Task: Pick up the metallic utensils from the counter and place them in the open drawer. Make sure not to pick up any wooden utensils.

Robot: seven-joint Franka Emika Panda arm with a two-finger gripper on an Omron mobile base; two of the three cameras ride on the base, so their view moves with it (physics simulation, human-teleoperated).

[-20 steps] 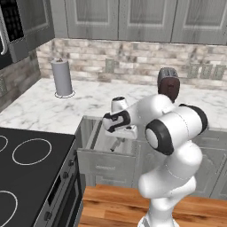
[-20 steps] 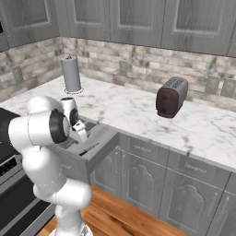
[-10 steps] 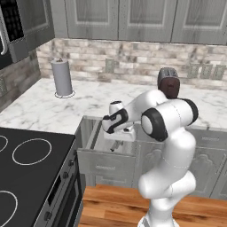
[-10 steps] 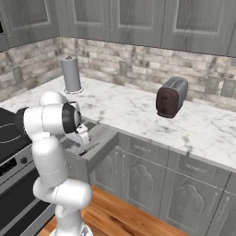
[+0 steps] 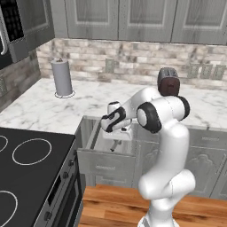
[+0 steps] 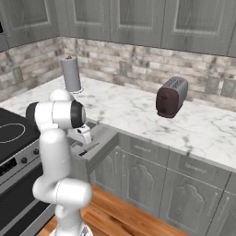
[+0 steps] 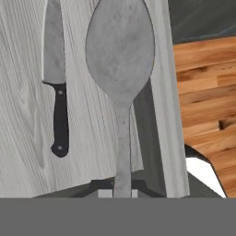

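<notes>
My gripper (image 7: 122, 186) is shut on the handle of the silver spoon (image 7: 120, 50), which points away from the hand over the open grey drawer (image 7: 23, 115). The black-handled knife (image 7: 57, 83) lies flat on the drawer's pale floor, left of the spoon. From the base, the gripper (image 5: 116, 138) hangs over the drawer (image 5: 106, 164) with the spoon (image 5: 116, 145) below it. From the other side the gripper (image 6: 83, 141) sits just above the drawer (image 6: 102, 152). The white marble counter (image 5: 44, 108) runs behind. The wooden utensils are out of view.
A paper-towel roll (image 5: 61, 77) stands at the back left of the counter and a dark toaster (image 5: 168, 82) at the back right. A black stovetop (image 5: 26, 168) borders the drawer on the left. Wooden floor (image 7: 203, 92) lies beyond the drawer's front.
The hand has sunk a little toward the drawer with the spoon still in it, and the arm's elbow has swung upward.
</notes>
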